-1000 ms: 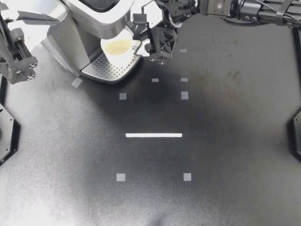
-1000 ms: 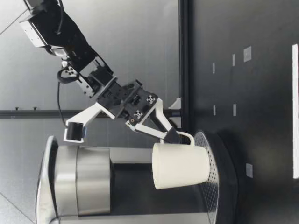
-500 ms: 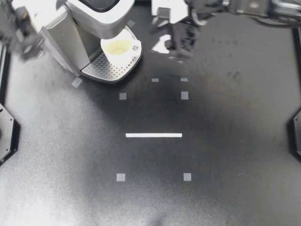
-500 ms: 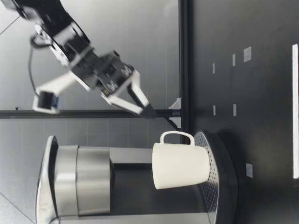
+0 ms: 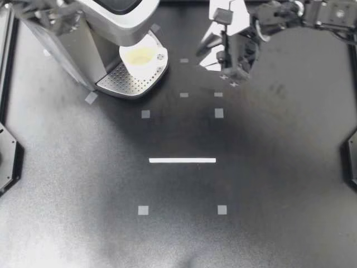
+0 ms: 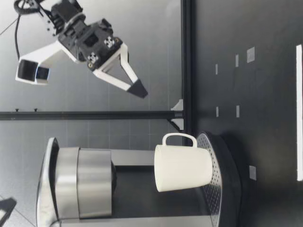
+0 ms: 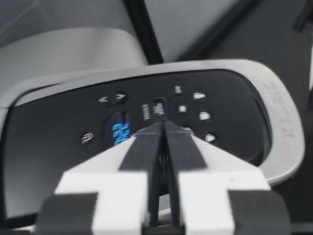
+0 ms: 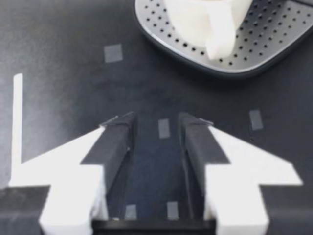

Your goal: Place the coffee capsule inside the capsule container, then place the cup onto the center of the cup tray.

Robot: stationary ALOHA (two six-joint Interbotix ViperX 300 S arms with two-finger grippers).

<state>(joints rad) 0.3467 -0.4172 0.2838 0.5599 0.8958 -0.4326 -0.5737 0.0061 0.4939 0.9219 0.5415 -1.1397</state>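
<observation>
It's a robotics test lab: a matte black worktop marked with small grey tape squares and one white tape strip. Arm mounts sit at its side edges, with a coffee machine at the far left corner. Bare grey wall panels stand beyond.

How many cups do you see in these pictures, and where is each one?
1. The white cup stands upright on the perforated cup tray of the coffee machine, under its head. No other cup shows, though the machine may hide something behind it.
</observation>
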